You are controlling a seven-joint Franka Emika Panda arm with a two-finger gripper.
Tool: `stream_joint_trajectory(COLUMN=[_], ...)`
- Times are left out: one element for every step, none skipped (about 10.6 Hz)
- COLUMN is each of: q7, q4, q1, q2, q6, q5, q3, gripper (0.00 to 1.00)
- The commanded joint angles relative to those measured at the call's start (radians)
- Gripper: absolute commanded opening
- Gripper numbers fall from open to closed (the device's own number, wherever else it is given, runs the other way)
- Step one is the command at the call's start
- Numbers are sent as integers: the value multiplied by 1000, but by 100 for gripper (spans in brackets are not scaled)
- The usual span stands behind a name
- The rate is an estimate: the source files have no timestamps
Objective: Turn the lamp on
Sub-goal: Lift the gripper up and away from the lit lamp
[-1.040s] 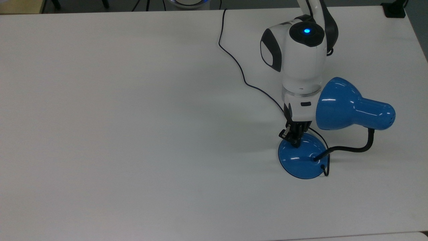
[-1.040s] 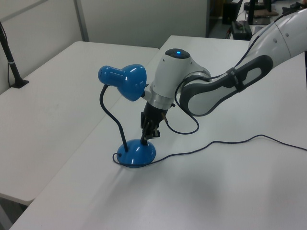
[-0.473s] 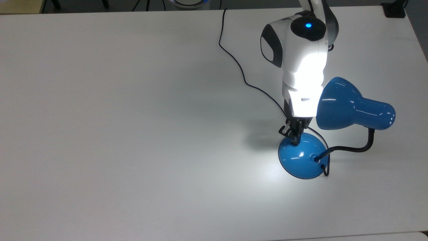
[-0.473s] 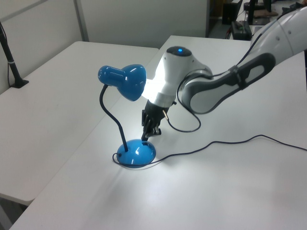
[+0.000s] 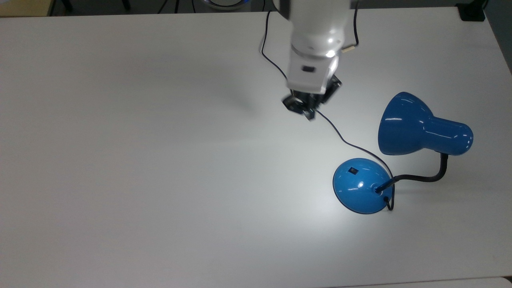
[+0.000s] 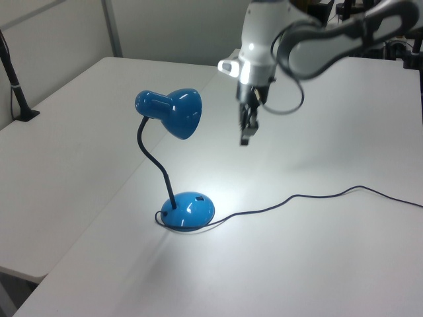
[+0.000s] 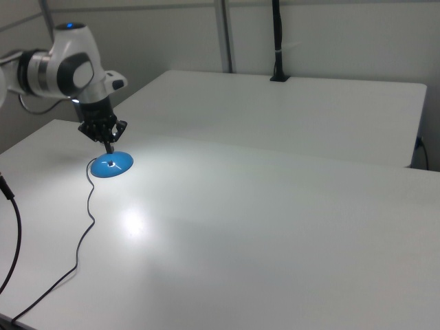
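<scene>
The blue lamp stands at the top view's right, its bell shade [image 5: 404,122] tilted over the round base [image 5: 360,188] on a black bendy neck [image 5: 424,178]. A small black switch [image 5: 353,171] sits on the base's dome. The lamp is lit, and a bright pool of light lies on the white table around the base [image 6: 188,210] under the shade [image 6: 170,112]. My gripper [image 5: 309,109] hangs in the air well clear of the lamp, to the top view's upper left of the base, fingers shut on nothing. It also hovers above the base [image 7: 111,165] in the right view [image 7: 108,144].
The lamp's thin black cord [image 5: 344,142] runs from the base across the table [image 5: 160,160] towards the top view's far edge, passing under my gripper [image 6: 246,134]. A second white table [image 6: 73,125] adjoins at the left view's left, with a black post [image 6: 14,82] clamped to it.
The lamp came on while my gripper pressed the base switch. Since then the gripper has lifted off the base and swung away towards the top view's upper left.
</scene>
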Motion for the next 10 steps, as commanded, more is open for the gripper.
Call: stream_joint_trajectory(q7=[169, 169, 158, 169, 181, 187, 206, 238, 252, 255], q4=[-62, -62, -62, -62, -56, -30, -22, -21, -12, -8], q1=[-188, -229, -281, -312, -311, -313, -316, -319, -319, -320], q2=[-208, -240, -274, -300, -309, -300, -291, -292, -295, -295], q6=[-302, -368, -399, -422, -465, -478, -476, -476, -478, -476], q5=[-33, -50, -53, -55, -96, -159, -170, -170, -170, -165], q3=[46, 46, 47, 46, 44, 46, 44, 38, 37, 34], gripper=[21, 74, 100, 100, 100, 100, 100, 100, 100, 100])
